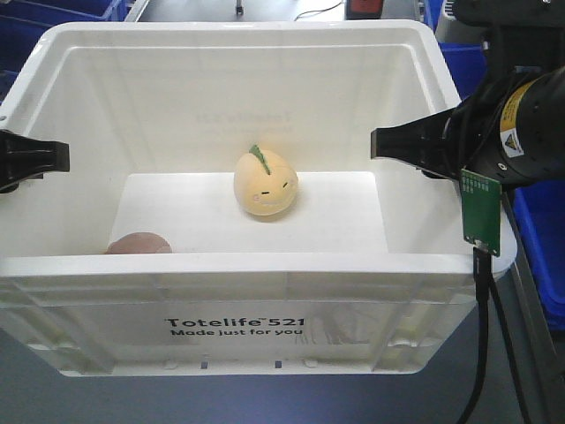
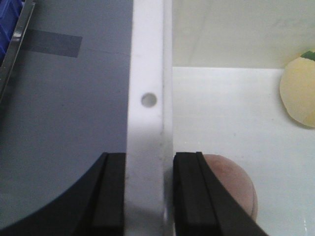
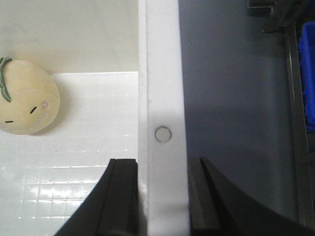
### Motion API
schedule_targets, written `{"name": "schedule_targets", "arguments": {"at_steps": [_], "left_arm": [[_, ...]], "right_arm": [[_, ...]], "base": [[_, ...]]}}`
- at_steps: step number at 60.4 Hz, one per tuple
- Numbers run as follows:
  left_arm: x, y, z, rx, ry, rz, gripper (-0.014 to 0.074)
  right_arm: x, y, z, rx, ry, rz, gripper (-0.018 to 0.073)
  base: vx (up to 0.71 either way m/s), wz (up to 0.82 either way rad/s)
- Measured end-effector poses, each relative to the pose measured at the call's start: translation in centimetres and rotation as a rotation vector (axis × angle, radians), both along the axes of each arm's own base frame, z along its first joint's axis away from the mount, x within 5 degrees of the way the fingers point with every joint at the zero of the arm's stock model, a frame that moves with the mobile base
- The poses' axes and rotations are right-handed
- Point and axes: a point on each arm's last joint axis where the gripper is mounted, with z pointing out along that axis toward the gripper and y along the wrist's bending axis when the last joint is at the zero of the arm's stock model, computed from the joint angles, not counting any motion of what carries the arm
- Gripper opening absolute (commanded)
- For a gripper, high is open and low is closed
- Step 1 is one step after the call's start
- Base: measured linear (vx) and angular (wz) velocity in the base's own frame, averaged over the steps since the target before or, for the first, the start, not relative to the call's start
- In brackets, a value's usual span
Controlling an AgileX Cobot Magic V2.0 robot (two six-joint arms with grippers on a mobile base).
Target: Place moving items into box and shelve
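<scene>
Grey floor [image 2: 64,123], blue bins [image 1: 538,256] around: cream box [image 1: 265,274], left gripper [image 2: 150,162] and right gripper [image 3: 162,164] each pinching a side rim, yellow-orange plush [image 1: 265,184] mid-floor and pinkish-brown plush [image 1: 139,243] against the near wall inside; best lift both sides level, together.

Yel. plush [image 1: 266,183] + pink plush [image 1: 139,243] in box [image 1: 238,30].

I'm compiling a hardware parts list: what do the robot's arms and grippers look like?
The left gripper and right gripper both have flat matte-black fingers with blunt tips. The right arm is black with a yellow band and a small triangular warning label. A green circuit board hangs under it, with a black cable trailing down.
</scene>
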Motion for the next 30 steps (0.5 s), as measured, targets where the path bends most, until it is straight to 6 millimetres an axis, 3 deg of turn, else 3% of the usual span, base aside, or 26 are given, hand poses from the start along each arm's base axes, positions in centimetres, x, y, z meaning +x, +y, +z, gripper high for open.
{"name": "schedule_targets", "arguments": {"at_steps": [30], "left_arm": [[0.00, 0.00, 0.00, 0.000, 0.000, 0.000, 0.0146]], "right_arm": [[0.00, 0.00, 0.00, 0.000, 0.000, 0.000, 0.0049]], "base": [[0.27, 0.48]]}}
